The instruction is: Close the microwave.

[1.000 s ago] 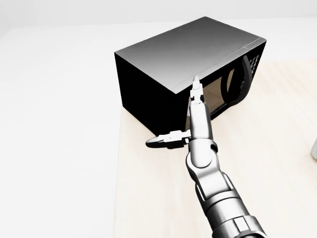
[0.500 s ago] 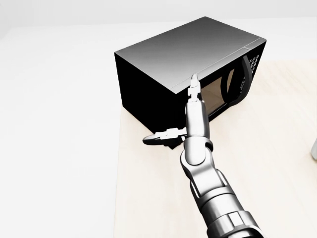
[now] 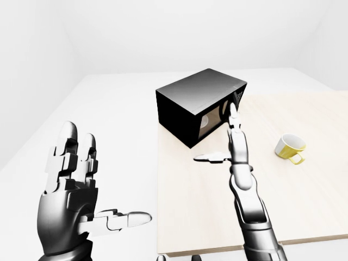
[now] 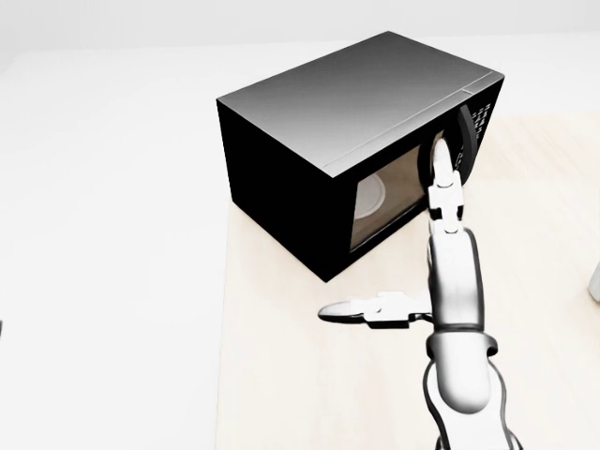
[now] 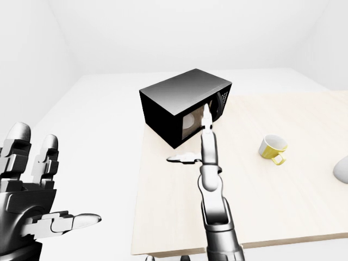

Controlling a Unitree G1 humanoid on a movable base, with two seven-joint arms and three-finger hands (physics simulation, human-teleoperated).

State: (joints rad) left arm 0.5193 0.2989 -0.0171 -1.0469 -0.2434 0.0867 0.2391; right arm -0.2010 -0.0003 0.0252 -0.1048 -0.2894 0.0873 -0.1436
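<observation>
The black microwave (image 4: 356,103) stands on the pale wooden table (image 4: 309,375), at the table's top left corner in the head view. Its door (image 4: 384,202) looks flush with the body, and a white turntable shows through the window. The dark handle (image 4: 464,141) is at the door's right side. My right hand (image 4: 441,220) is open, its fingers (image 4: 439,164) pointing straight up in front of the microwave, clear of the door, the thumb sticking out left. My left hand (image 3: 73,185) is open and empty, raised at the lower left of the left-eye view, away from the table.
A yellow mug (image 3: 289,147) stands on the table right of the microwave. A pale rounded thing (image 5: 342,169) shows at the right edge of the right-eye view. White floor lies left of the table's left edge (image 4: 225,328).
My right hand has moved back from the door, toward the camera and to the right. The window is now uncovered. The microwave has not moved.
</observation>
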